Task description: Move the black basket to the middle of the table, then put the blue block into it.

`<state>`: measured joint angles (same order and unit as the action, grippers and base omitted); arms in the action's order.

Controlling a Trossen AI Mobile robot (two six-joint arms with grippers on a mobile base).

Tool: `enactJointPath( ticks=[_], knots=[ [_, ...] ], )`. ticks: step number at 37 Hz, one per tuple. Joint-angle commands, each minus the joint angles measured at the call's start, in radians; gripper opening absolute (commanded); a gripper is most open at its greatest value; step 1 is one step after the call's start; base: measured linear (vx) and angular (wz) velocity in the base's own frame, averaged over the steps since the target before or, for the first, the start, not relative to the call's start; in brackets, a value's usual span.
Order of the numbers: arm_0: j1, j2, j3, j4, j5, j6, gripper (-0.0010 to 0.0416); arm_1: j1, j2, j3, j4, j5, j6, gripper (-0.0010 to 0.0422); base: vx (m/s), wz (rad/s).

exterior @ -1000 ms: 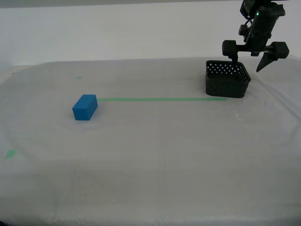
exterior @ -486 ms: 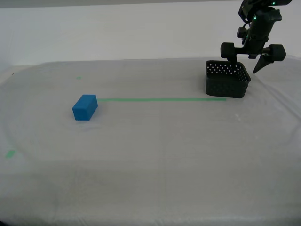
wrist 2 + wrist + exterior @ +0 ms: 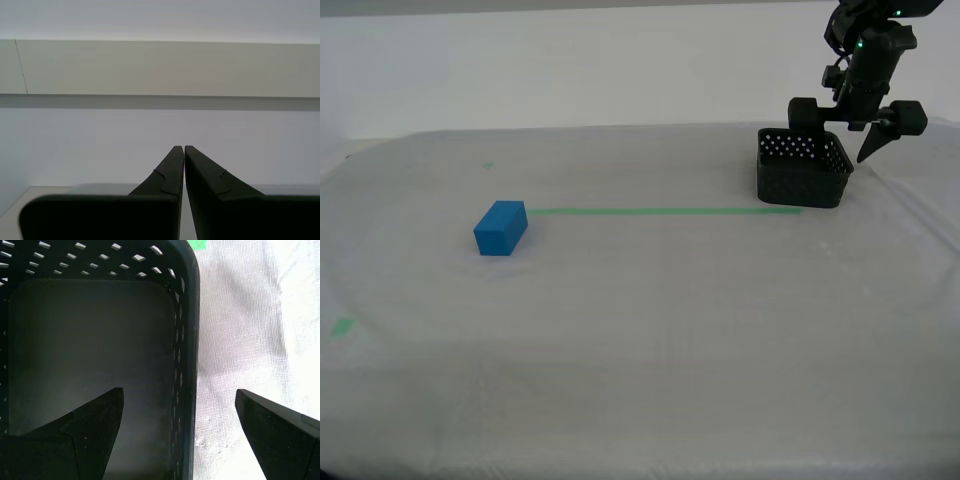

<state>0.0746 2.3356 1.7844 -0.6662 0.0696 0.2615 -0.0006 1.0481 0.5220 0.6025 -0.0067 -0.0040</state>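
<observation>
The black basket stands on the table at the exterior view's far right, at one end of a green tape line. The blue block lies at the line's other end, toward the exterior view's left. My first gripper hangs open over the basket's rim. In the first wrist view the basket is empty, and the first gripper straddles one wall, one finger inside and one outside over the cloth. My second gripper is shut on nothing and faces a pale wall.
Small green tape marks sit on the cloth at the exterior view's far left and back left. A bit of green tape shows beside the basket's corner. The table's rounded edge runs close behind and beside the basket.
My first gripper has come down a little over the basket's rim and shifted slightly toward the exterior view's left. Basket and block have not moved.
</observation>
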Motion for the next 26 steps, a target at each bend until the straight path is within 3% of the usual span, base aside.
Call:
enactJointPath(
  ticks=[1, 20, 26],
  knots=[
    [0.002, -0.001, 0.000, -0.014, 0.003, 0.001, 0.0313, 0.000, 0.000, 0.001, 0.005, -0.001, 0.002, 0.0000, 0.000, 0.000],
    [0.012, -0.001, 0.000, -0.084, 0.003, 0.002, 0.0291, 0.000, 0.000, 0.001, 0.005, -0.001, 0.002, 0.0000, 0.000, 0.000],
    [0.013, -0.001, 0.000, -0.094, 0.003, 0.004, 0.0255, 0.000, 0.000, 0.001, 0.005, -0.001, 0.002, 0.0000, 0.000, 0.000]
  ],
)
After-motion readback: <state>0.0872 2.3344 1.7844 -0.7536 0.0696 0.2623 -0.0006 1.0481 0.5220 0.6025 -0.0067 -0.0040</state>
